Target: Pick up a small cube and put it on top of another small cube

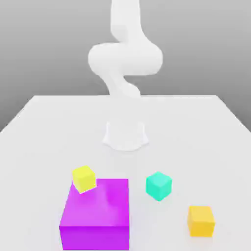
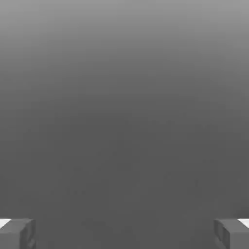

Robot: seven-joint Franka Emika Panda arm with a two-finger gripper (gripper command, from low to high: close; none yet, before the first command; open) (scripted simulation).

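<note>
So nothing had been stacked: the teal cube (image 1: 159, 186) and orange cube (image 1: 201, 221) sat apart, and the gripper (image 2: 125, 234) was spread wide, empty.

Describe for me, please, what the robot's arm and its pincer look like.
The arm is plain glossy white, built of smooth, rounded segments on a flared base, with no cables or markings to be seen. The pincer has two blocky dark grey fingers, each with a small white patch beside it.
</note>
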